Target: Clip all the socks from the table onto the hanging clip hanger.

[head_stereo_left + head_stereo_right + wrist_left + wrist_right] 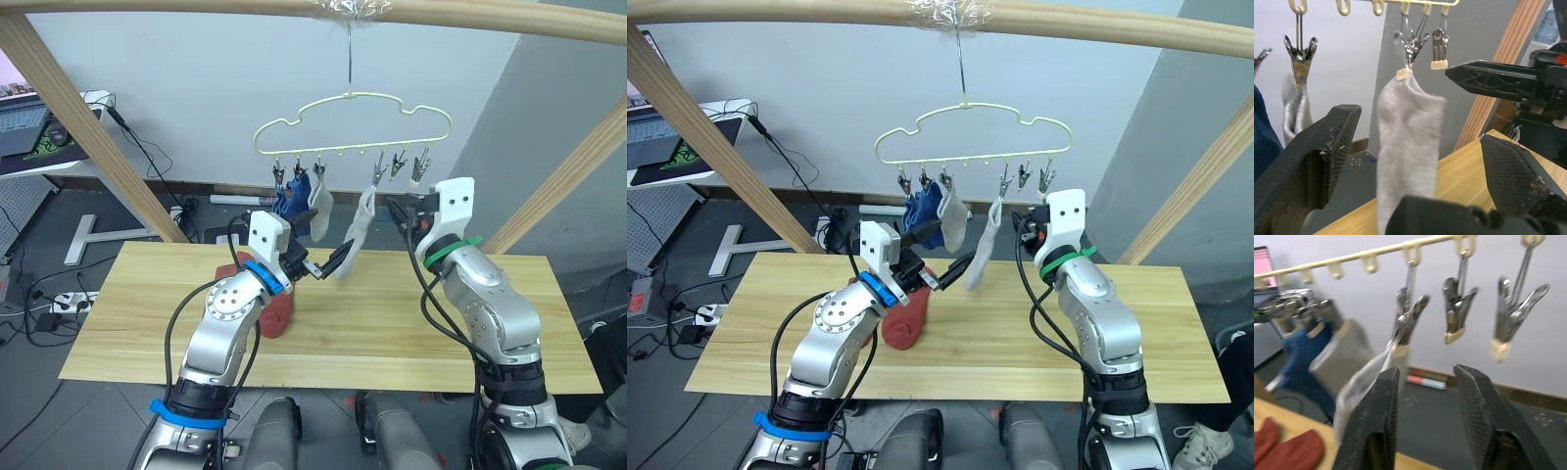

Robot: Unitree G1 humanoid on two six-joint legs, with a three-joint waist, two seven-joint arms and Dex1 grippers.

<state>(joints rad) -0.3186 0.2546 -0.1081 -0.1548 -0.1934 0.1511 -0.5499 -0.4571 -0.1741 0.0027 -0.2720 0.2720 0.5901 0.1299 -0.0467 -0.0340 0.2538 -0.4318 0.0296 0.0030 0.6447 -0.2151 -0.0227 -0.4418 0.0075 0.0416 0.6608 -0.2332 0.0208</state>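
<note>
- The left gripper [328,264] was held wide open above the middle of the table, its two black fingers spread to either side of the lower end of a hanging light grey sock [359,232]; no contact with the fabric could be made out.
- The right gripper [1425,416] was raised at the right end of the hanger bar with a narrow gap between its fingers and nothing held; in the right wrist view the fingers were seen just below the clip bearing that grey sock.
- That sock was pinned by its top edge in the fourth clip from the left [1406,319]; the two clips to its right [1457,313] hung empty.
- A second grey sock [320,206] and blue socks [291,201] were hung from the three clips at the left end; how many blue ones could not be told.
- The clip hanger [353,122] was suspended by its hook from the wooden pole [196,8] overhead, over the far edge of the table.
- The rust-red socks [906,315] were left lying on the table [392,333], near the left arm and partly hidden by it.
- The table's right half and near edge were bare wood, giving open room beside the right arm.
</note>
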